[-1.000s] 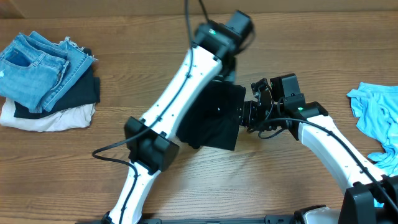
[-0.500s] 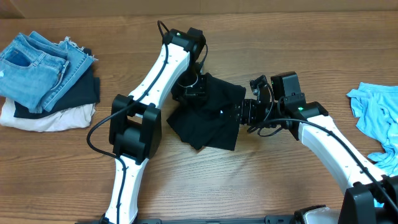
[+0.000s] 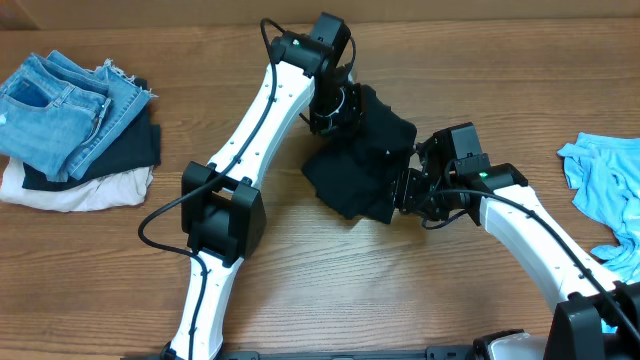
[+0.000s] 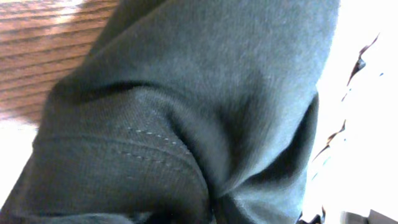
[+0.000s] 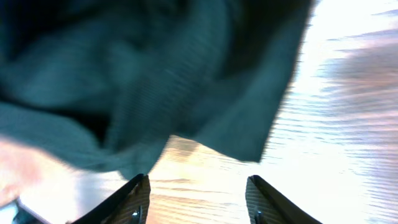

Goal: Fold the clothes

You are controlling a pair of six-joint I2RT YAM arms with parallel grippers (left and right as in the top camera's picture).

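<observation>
While the left claw (image 3: 335,108) moved slightly toward the right arm's side over the last half second, the shirt (image 3: 365,160) went with it. A second ago it lay as a flattish dark square mid-table; now it's a bunched lump, shifted toward the far edge and the right arm's side, its top drawn up to that claw.

We read the left claw as closed on the shirt. Its fingers don't show in the wrist view because cloth fills the lens, but the fabric there gathers into a tight pinch low in the picture, and overhead the cloth peaks at the claw.

The right claw (image 3: 405,190) sits at the shirt's near right edge, roughly where it was. Its wrist view shows both fingers (image 5: 138,196) apart with bare wood between them and the shirt's hem just ahead — open, holding nothing.

For the task, the neat square is undone, so we don't count any fold as finished. It looks like a re-grab or a drag to re-lay the shirt — our guess only.

The shirt is well apart from the jeans (image 3: 60,100) stack on the left and the light blue cloth (image 3: 605,190) at the right edge.
</observation>
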